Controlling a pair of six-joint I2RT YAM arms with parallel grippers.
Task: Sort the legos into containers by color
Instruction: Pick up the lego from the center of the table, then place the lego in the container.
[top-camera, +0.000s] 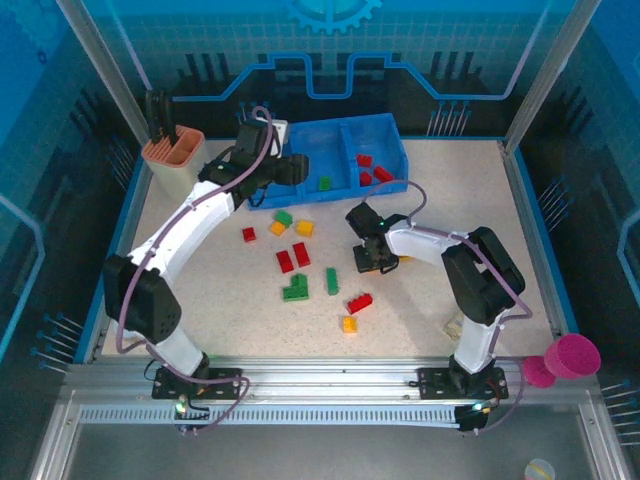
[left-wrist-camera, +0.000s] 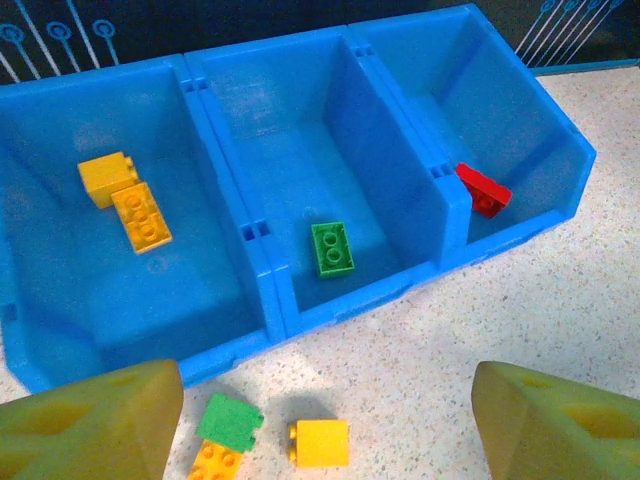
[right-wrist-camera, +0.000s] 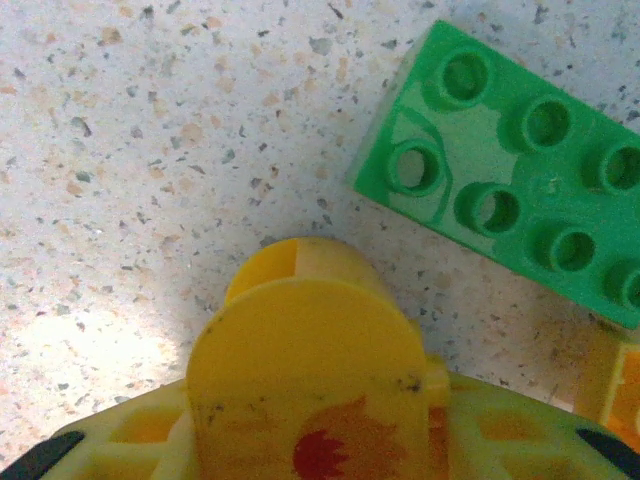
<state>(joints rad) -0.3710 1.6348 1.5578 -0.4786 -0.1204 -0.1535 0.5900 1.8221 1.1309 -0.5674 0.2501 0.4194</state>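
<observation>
Three compartments (left-wrist-camera: 300, 130) sit side by side in the blue tray (left-wrist-camera: 265, 290) at the far side of the bench (top-camera: 430, 320). Seen from the left wrist, the left one holds two yellow bricks (left-wrist-camera: 141, 215), the middle one a green brick (left-wrist-camera: 332, 248), and the right one a red brick (left-wrist-camera: 483, 189) (the overhead view shows three reds (top-camera: 366, 178) there). The left pincer (left-wrist-camera: 328, 400) hangs close to the tray's near wall, its fingers (left-wrist-camera: 90, 425) spread wide and holding nothing. Mid-bench, loose bricks (top-camera: 301, 254) in red, green and yellow lie scattered. The right pincer (right-wrist-camera: 310, 400) is down at the bench, closed on a yellow piece (right-wrist-camera: 300, 330), beside a long green brick (right-wrist-camera: 520, 170) lying flat.
</observation>
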